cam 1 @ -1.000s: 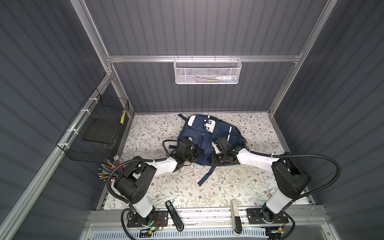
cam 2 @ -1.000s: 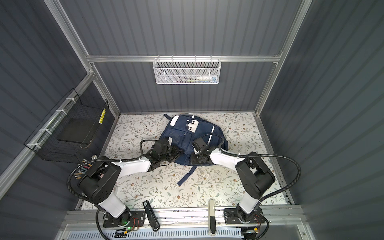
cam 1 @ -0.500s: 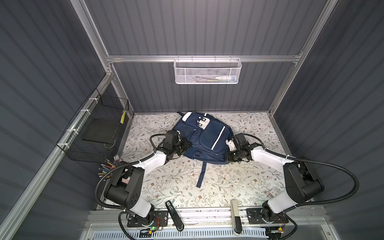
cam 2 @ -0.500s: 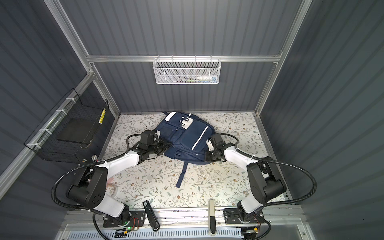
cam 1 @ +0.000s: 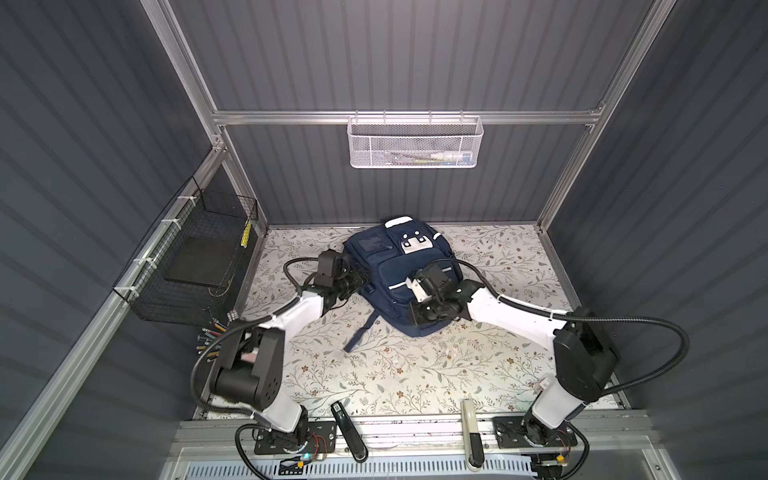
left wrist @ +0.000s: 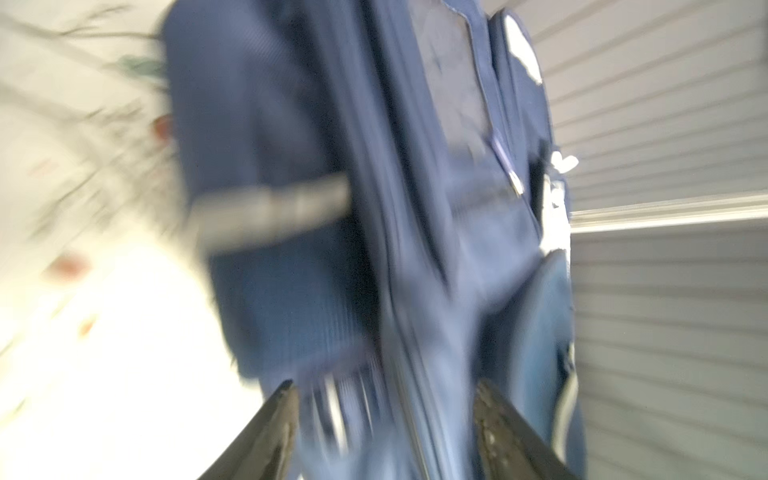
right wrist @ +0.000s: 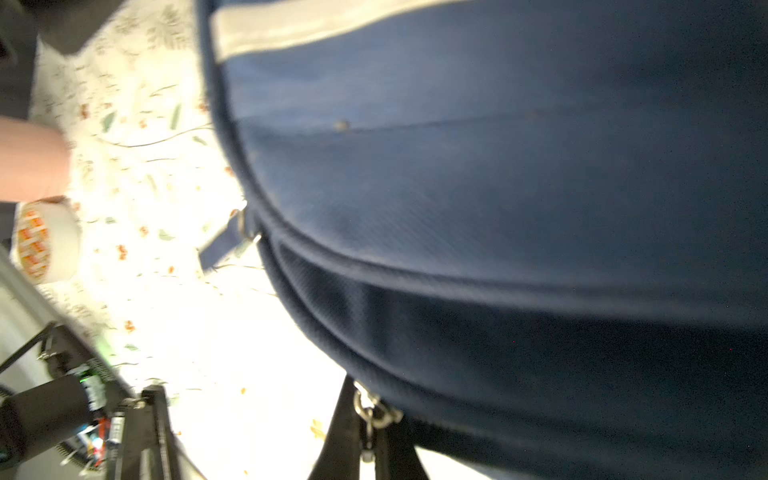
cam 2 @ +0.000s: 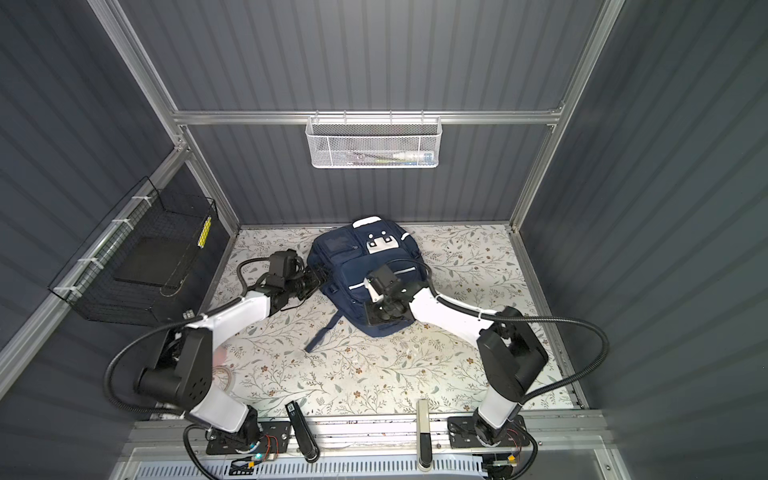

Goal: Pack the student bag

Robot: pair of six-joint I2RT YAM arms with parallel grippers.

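**A:** Start at the left. What's out there?

**B:** Far left of the student bag (cam 1: 395, 270) a black wire basket (cam 1: 195, 257) hangs on the wall, with a cup of pencils (cam 1: 212, 336) below it. The bag lies flat and front up on the floral cloth (cam 1: 374, 374).

**A:** And the left gripper (cam 1: 360, 279)?

**B:** It sits against the bag's left edge. In the left wrist view its jaws stand apart with the bag's side seam between them. That view is too blurred to say whether a finger touches the fabric, but nothing is pinched.

**A:** Then the right side?

**B:** The right gripper (cam 1: 417, 318) is over the bag's near right corner, clenched on a metal zip pull (right wrist: 368, 411).

**A:** So one arm is on the zip and nothing is bracing the bag.

**B:** That's my worry. If the right arm tugs now, I'd expect the soft bag to slide or bunch up on the cloth rather than the zip running. The small pull could also slip out of the fingers.

**A:** Anything else?

**B:** A loose strap (cam 1: 360, 332) trails off the bag's near edge and could drag along or catch. The right arm's cable (cam 1: 457, 262) also arcs over the bag's front, and it may snag if the bag shifts.
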